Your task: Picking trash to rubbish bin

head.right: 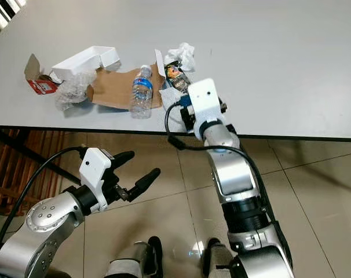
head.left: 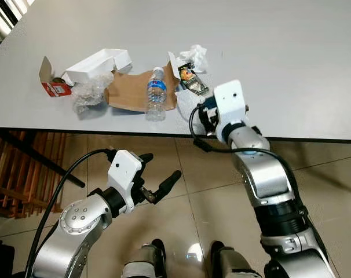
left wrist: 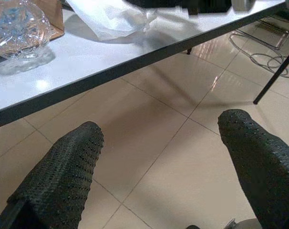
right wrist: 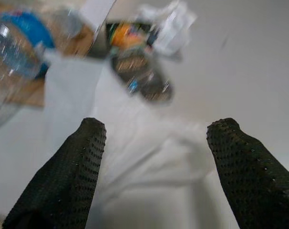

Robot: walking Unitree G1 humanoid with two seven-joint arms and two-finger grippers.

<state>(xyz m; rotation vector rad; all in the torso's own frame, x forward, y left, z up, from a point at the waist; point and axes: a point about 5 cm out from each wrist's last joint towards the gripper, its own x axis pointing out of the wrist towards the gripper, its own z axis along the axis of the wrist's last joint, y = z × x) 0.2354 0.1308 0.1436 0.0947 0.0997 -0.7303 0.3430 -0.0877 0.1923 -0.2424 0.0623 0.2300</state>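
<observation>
The right gripper (right wrist: 151, 138) hangs over the table (head.left: 291, 52) edge, fingers spread wide, near a shiny wrapper (head.left: 191, 78) beside the water bottle (head.left: 156, 92) (lying on brown cardboard (head.left: 129, 90)). The left gripper (head.left: 155, 176) waits low over the floor, fingers apart, holding nothing.

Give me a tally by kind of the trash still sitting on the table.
Clear plastic bottle: 1
Brown cardboard sheet: 1
White open box: 1
Small red carton: 1
Crumpled clear plastic wrap: 1
Printed snack wrapper: 1
Crumpled white paper: 2
Total: 8 pieces, all near the table's front edge.
</observation>
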